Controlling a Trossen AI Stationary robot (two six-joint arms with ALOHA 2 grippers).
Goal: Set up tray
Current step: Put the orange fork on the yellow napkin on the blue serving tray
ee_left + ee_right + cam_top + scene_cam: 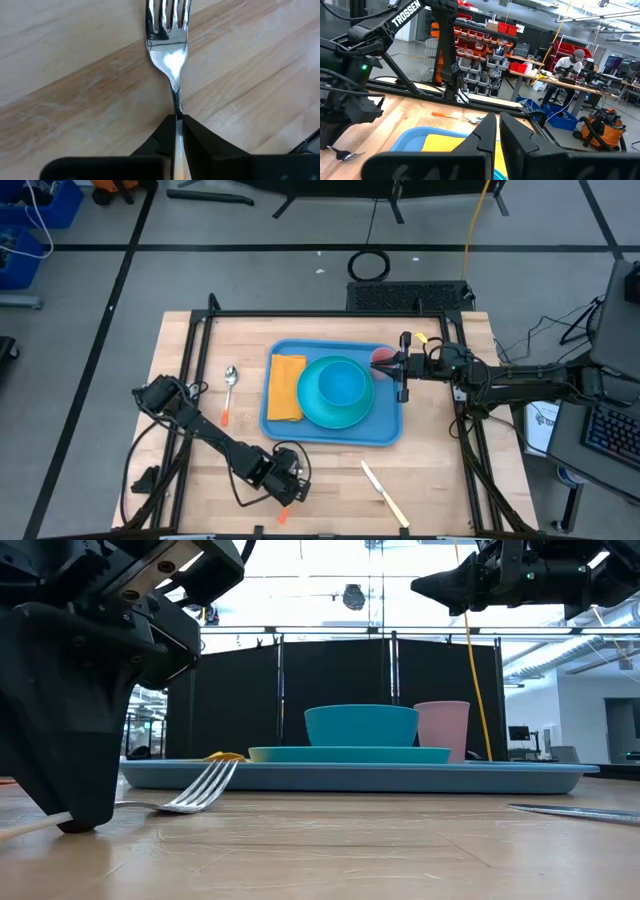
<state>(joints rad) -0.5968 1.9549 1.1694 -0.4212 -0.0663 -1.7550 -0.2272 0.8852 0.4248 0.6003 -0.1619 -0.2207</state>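
We see the left hand [178, 131] clenched on a silver metal fork [167, 45] lying on the wooden table [440, 470]; the right hand [403, 367], fingers together and empty, hovers above the large light-blue plastic tray [385, 432].

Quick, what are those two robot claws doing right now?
Left gripper: shut on the shiny metal fork.
Right gripper: shut, holding nothing.
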